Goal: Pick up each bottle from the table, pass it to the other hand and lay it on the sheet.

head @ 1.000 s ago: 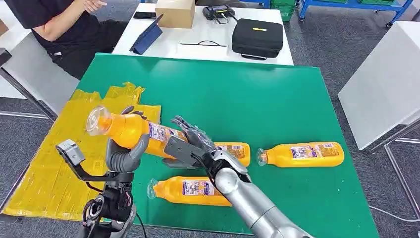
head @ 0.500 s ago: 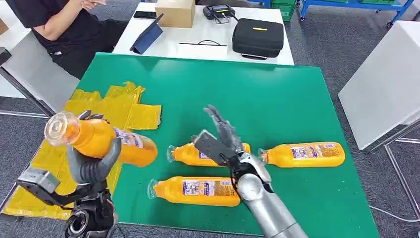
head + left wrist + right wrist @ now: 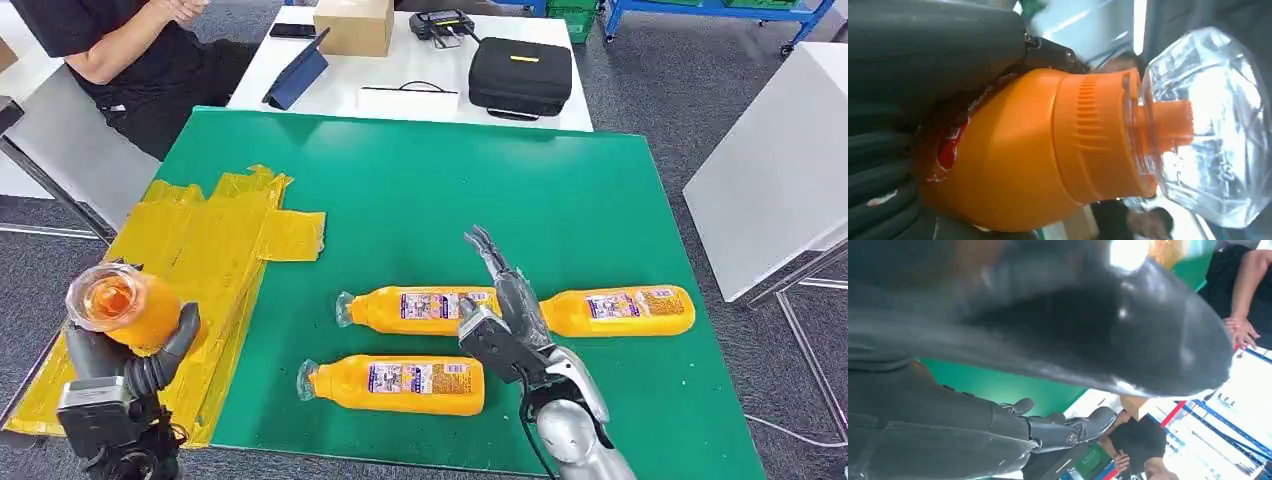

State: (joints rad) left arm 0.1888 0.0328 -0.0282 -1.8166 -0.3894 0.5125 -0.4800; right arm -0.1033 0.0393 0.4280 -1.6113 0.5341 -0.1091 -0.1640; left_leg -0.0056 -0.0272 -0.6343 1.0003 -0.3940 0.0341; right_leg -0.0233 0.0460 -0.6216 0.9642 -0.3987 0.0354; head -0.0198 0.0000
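1. Bottles, orange, clear caps: four counted. One is held by the left hand, raised over the near left part of the yellow sheet, cap end toward the camera; the left wrist view shows its orange shoulder, ribbed collar and clear cap close up.
2. Three bottles lie on their sides on the green counter, caps pointing left: one at middle, one to its right, one nearer the robot. The middle and right bottles lie roughly in one line; the near one lies apart from both.
3. Left hand: fingers wrapped round the held bottle's body, gripping it.
4. Right hand: one; fingers spread and straight, holding nothing, raised over the spot where the middle and right bottles meet.
5. Sheet: one, yellow, crinkled, spread over the counter's left edge.
6. White table beyond the counter: one black case, one cardboard box, one tablet propped up.
7. People: two; one, dark top, seated at far left.
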